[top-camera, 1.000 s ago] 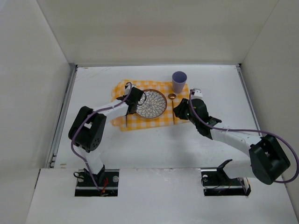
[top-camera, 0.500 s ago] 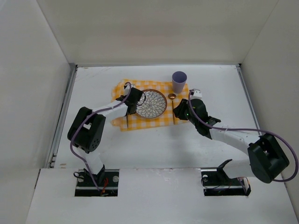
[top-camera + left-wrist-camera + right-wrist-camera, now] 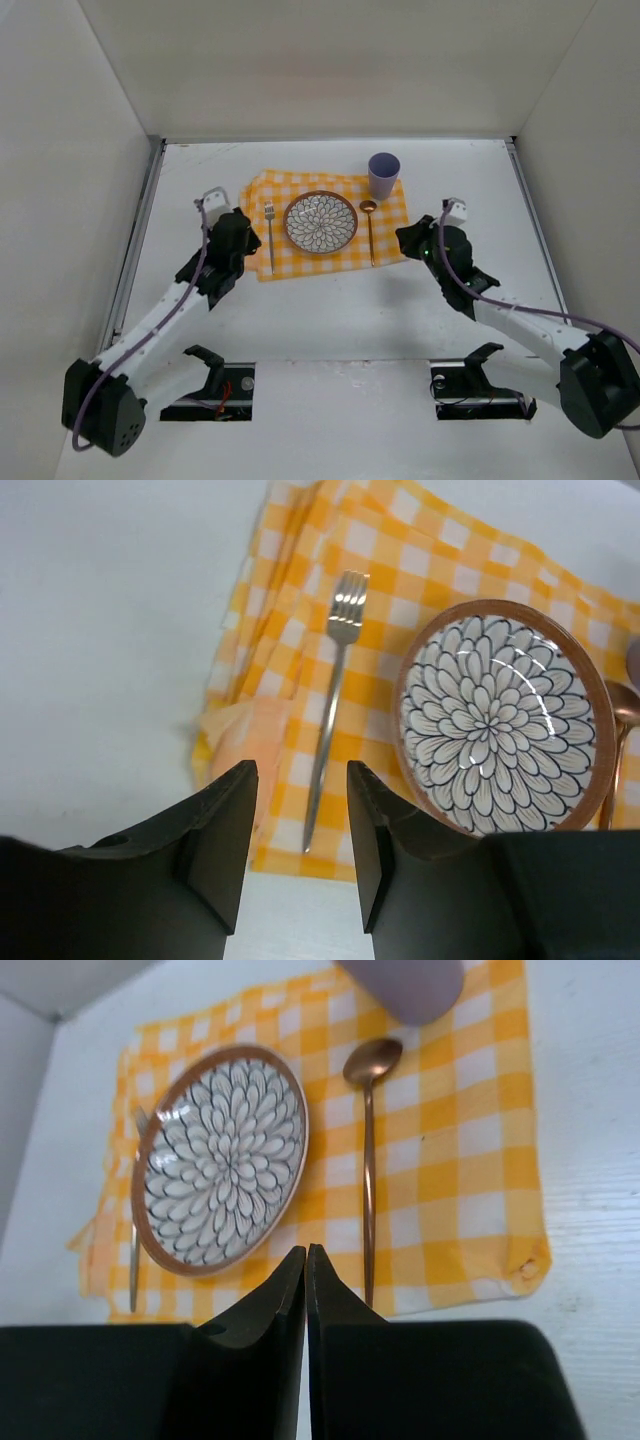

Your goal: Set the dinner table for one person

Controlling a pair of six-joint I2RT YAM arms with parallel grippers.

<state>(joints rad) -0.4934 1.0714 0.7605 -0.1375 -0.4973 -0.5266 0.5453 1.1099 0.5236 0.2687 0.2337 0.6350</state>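
We've got the fork (image 3: 328, 715) lying lengthwise dead ahead of our left end effector (image 3: 298, 780) (open, empty), spoon (image 3: 367, 1175) likewise ahead of our right end effector (image 3: 305, 1255) (closed, empty).

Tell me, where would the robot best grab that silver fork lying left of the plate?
Probably mid-handle, from straight above. The fork lies flat on the checked cloth, so only its thin sides offer a grip; fingers should straddle the handle crosswise. The open left gripper sits nearest, and the plate leaves room.
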